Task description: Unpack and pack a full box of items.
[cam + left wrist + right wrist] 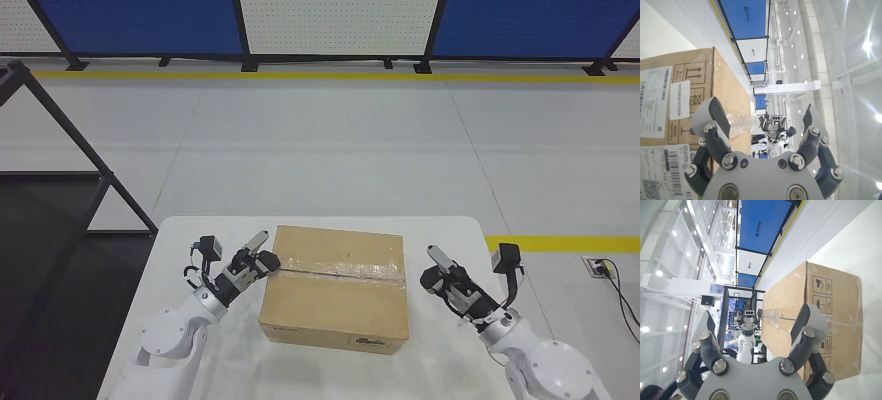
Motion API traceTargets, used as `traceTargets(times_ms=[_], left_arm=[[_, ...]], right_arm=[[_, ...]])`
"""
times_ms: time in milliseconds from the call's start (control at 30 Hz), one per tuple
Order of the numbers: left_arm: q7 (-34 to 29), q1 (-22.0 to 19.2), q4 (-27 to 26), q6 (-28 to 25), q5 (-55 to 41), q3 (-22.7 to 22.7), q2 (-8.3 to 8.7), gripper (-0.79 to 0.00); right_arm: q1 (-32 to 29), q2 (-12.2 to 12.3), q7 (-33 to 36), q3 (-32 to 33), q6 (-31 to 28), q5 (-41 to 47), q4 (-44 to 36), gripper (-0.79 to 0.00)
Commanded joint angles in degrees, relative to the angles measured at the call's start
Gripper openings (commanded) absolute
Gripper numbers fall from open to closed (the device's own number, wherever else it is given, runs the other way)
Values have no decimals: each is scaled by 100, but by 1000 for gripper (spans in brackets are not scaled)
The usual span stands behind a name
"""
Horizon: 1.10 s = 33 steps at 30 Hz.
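Left gripper (262, 250) just beside box (335, 295), right gripper (434, 268) near

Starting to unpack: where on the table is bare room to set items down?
Free: the table corners beyond the box, far left and far right, plus the thin strip behind it. Crowded: both box ends, where the left gripper and right gripper sit open.

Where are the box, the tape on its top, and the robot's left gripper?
box (330, 305), top view, on the near top flap.
tape (340, 268), top view, middle of the strip over the seam.
left gripper (264, 250), top view, midway between its fingertips.
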Motion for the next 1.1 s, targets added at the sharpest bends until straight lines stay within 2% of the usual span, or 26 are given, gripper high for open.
traceTargets(times_ms=[0, 133, 200, 300, 567, 1067], left_arm=[[-3, 4, -6, -4, -17, 5, 4, 0], [36, -6, 4, -3, 23, 48, 9, 0], [49, -20, 31, 7, 57, 78, 11, 0], [71, -42, 101, 13, 103, 111, 14, 0], [-47, -34, 165, 29, 15, 103, 37, 0], [14, 131, -174, 44, -124, 3, 86, 0]], right_arm=[[-8, -1, -2, -9, -15, -3, -15, 0], [64, -25, 142, -257, -249, -23, -234, 0], [200, -55, 299, -442, -417, 240, -265, 0], [425, -94, 214, -669, -351, 278, -186, 0], [425, -94, 214, -669, -351, 278, -186, 0], [425, -94, 214, -669, -351, 278, -186, 0]])
